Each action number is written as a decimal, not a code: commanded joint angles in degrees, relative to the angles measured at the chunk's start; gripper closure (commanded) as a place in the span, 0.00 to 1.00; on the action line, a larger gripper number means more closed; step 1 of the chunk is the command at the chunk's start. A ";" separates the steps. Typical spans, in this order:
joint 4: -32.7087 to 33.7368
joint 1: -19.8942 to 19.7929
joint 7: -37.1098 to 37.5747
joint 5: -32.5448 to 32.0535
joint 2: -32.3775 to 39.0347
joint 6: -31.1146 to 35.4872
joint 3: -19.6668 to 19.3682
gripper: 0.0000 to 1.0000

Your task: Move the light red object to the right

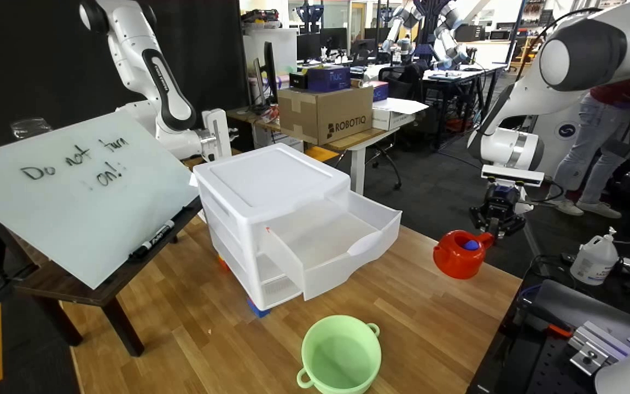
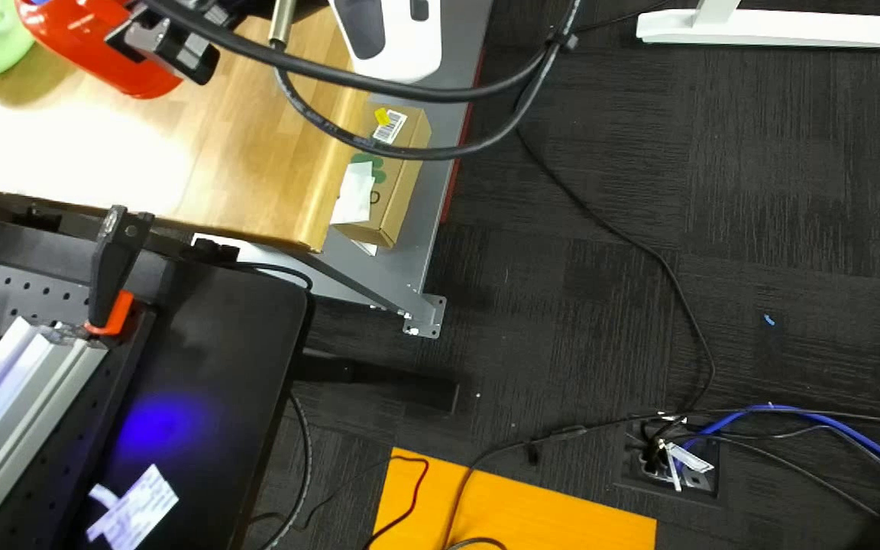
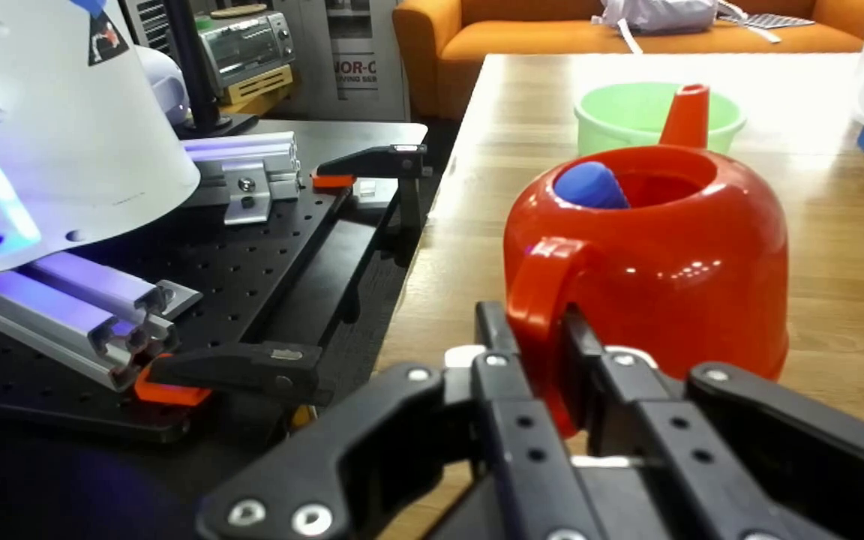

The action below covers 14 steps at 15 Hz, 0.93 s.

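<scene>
Grasping the red pot (image 3: 687, 285) by its handle (image 3: 541, 292) in the hand (image 3: 538, 330); in the wrist view, with the green bowl (image 3: 616, 135) on the table (image 3: 844, 292) beyond, at twelve o'clock.

In an exterior view, a white drawer unit (image 1: 271, 175) stands on the wooden table (image 1: 430, 328), its top drawer (image 1: 337, 271) pulled out, a light green bowl (image 1: 342, 355) near it. A whiteboard (image 1: 80, 208) (it reads "Do not turn on!") slopes down to a marker (image 1: 155, 238). In the wrist view, a bag (image 3: 657, 16) lies on an orange sofa (image 3: 522, 41)
</scene>
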 commanded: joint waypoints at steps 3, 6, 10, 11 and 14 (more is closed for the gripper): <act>-0.49 -0.92 0.06 2.48 -1.07 0.08 0.13 0.95; 0.27 -1.18 0.62 3.92 -0.43 -0.43 0.24 0.95; 2.96 -1.42 2.83 6.65 2.28 -1.09 0.53 0.95; 3.54 -1.38 3.63 7.23 3.07 -1.09 0.52 0.95; 5.38 -1.48 5.38 8.37 5.64 -1.22 0.37 0.95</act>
